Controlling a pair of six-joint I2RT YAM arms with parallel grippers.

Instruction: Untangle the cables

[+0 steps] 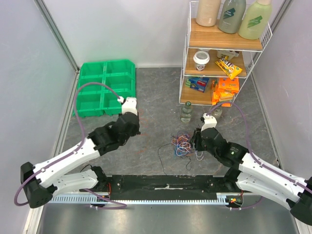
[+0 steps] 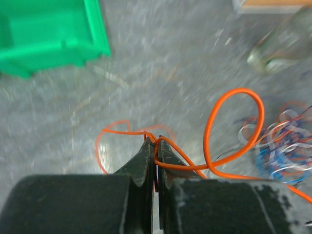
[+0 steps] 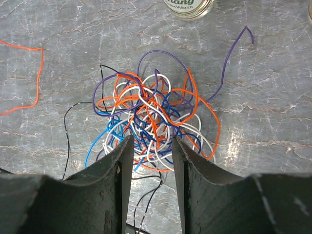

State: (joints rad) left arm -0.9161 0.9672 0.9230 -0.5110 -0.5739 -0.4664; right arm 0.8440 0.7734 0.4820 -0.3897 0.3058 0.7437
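Note:
A loose tangle of cables (image 1: 182, 144) in orange, blue, white, purple and black lies on the grey table between the arms. It also shows in the right wrist view (image 3: 151, 122) and at the right of the left wrist view (image 2: 285, 146). My left gripper (image 2: 156, 141) is shut on a single orange cable (image 2: 238, 89) that hangs free of the tangle. In the top view it (image 1: 132, 121) is left of the tangle. My right gripper (image 3: 150, 139) is open, its jaws on either side of the tangle's near edge, and it (image 1: 195, 141) is at the tangle's right side.
A green compartment bin (image 1: 105, 85) stands at the back left. A water bottle (image 1: 185, 111) and a small jar (image 1: 217, 113) stand behind the tangle. A wire shelf rack (image 1: 187, 73) with snacks and bottles stands at the back right. A thin black cable (image 1: 160, 157) trails toward the front rail (image 1: 165, 183).

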